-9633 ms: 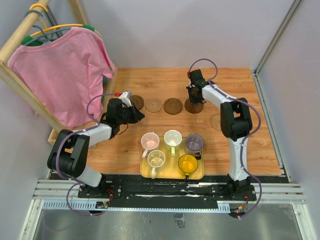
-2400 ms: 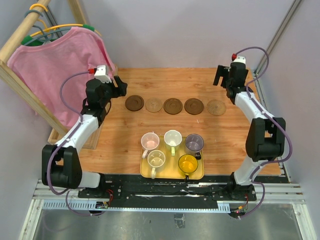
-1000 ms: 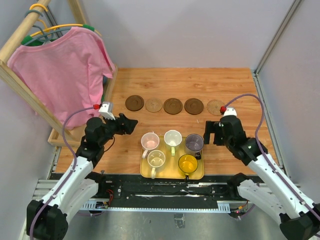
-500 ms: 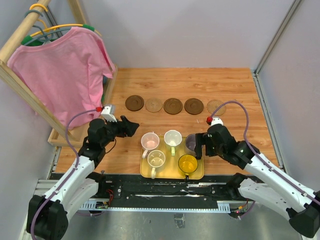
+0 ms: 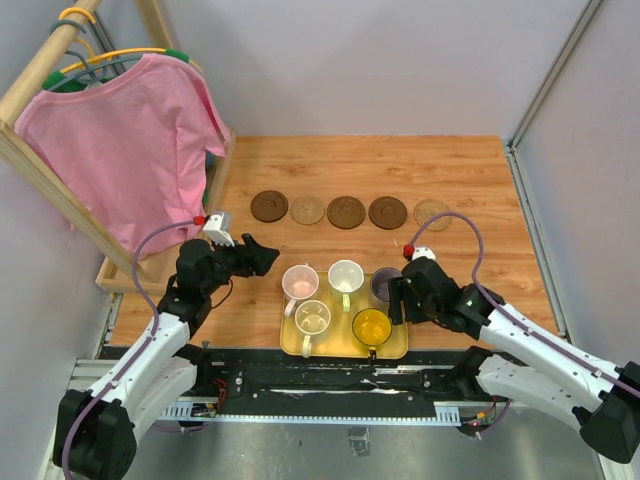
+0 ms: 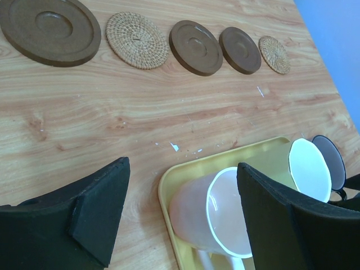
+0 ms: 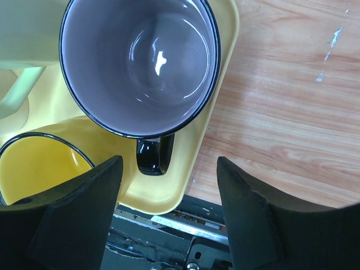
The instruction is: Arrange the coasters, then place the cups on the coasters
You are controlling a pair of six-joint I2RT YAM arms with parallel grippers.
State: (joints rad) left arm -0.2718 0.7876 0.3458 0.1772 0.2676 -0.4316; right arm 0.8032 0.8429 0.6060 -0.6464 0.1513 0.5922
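Five coasters lie in a row on the wooden table, from the dark one [image 5: 268,206] [image 6: 50,31] to the woven one [image 5: 432,212] [image 6: 274,54]. Five cups stand in the yellow tray [image 5: 400,345]: pink [image 5: 299,282], cream [image 5: 345,275], white-green [image 5: 312,317], amber [image 5: 372,326] and purple [image 7: 138,64]. My left gripper [image 5: 262,257] [image 6: 183,219] is open just left of the tray, and the pink cup [image 6: 216,216] shows between its fingers without contact. My right gripper [image 5: 398,298] [image 7: 169,208] is open over the purple cup, whose black handle [image 7: 153,154] lies between the fingers, untouched.
A pink shirt [image 5: 120,130] hangs on a wooden rack [image 5: 40,170] along the table's left side. Grey walls close the back and right. The metal rail [image 5: 340,385] with the arm bases runs just in front of the tray's near rim [image 7: 169,199].
My right gripper has moved left and nearer, from beside the tray to over the purple cup, and its jaws have narrowed somewhat. The left gripper has edged slightly toward the pink cup.
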